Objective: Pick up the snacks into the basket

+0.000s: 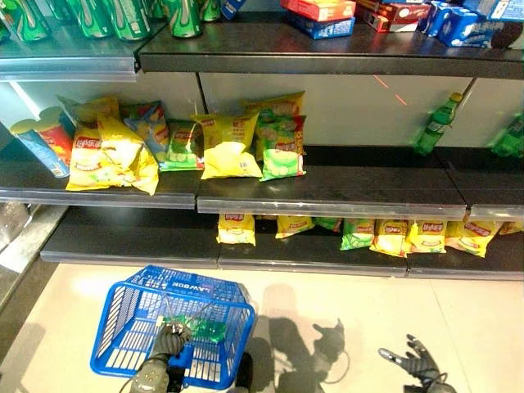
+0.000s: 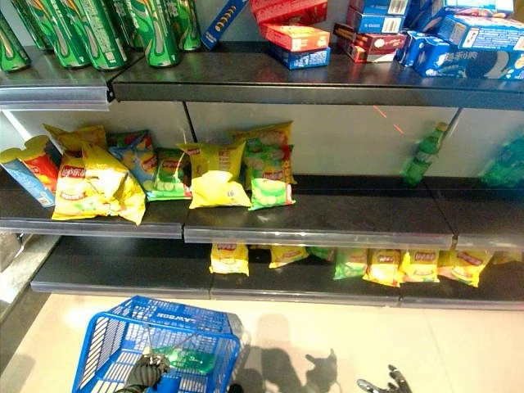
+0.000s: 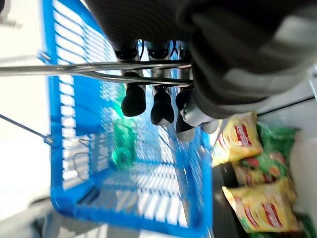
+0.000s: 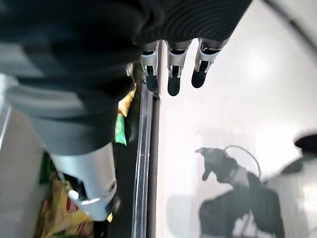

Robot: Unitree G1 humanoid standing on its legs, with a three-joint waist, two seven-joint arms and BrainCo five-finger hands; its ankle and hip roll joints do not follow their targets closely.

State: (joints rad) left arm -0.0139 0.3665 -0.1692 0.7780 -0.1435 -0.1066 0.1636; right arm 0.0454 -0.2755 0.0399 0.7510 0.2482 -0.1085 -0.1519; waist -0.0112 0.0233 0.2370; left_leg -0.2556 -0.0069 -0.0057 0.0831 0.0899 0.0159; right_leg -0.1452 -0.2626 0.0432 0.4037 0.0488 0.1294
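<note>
With the left hand (image 1: 168,342) curled round the blue basket (image 1: 123,327) handle, the empty, open-fingered right hand (image 1: 417,360) should reach toward twelve o'clock for a bottom-shelf yellow snack bag (image 1: 236,229) (the nearest) and pinch its top edge.

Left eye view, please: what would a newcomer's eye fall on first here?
Probably the blue basket low at the left, over the pale floor, its wire handle gripped by the left robot hand, with something green inside. Next come the yellow and green snack bags heaped on the middle shelf. The right robot hand hangs open at lower right.
</note>
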